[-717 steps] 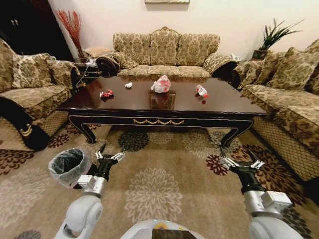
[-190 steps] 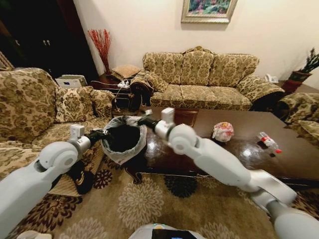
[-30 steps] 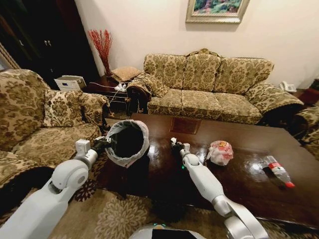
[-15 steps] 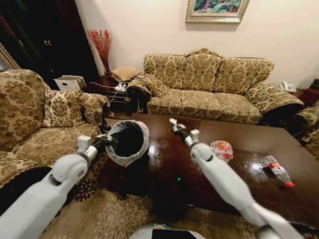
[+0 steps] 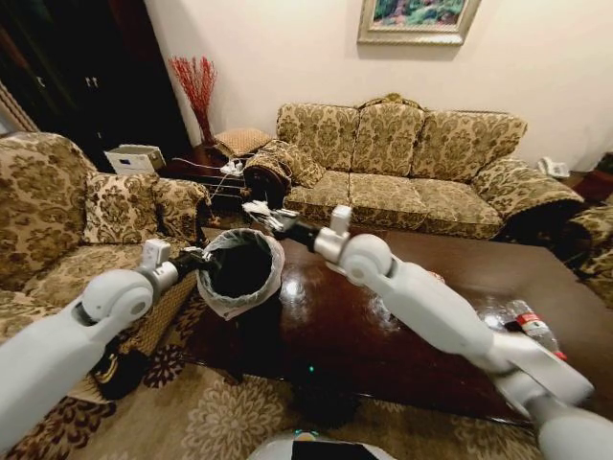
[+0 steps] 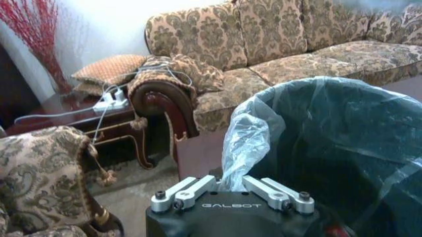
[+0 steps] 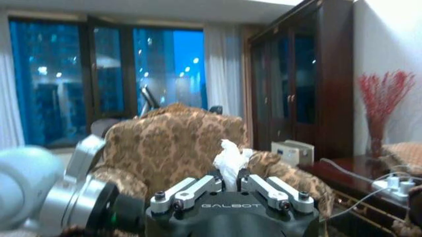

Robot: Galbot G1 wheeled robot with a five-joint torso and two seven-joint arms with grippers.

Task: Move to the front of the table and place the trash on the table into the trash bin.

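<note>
Our left gripper [image 6: 232,190] pinching the trash bin [image 5: 239,268] liner at table [image 5: 402,335] edge, our right gripper [image 7: 231,185] clamping what seems the paper ball [image 7: 230,160] above the bin, bottle [image 5: 533,327] on table

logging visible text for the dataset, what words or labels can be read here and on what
"GALBOT": on the left hand's black housing, left wrist view.
"GALBOT": on the right hand's black housing, right wrist view.
Bottle label on the table: too small to read.
Framed picture on the wall: no readable text.
</note>
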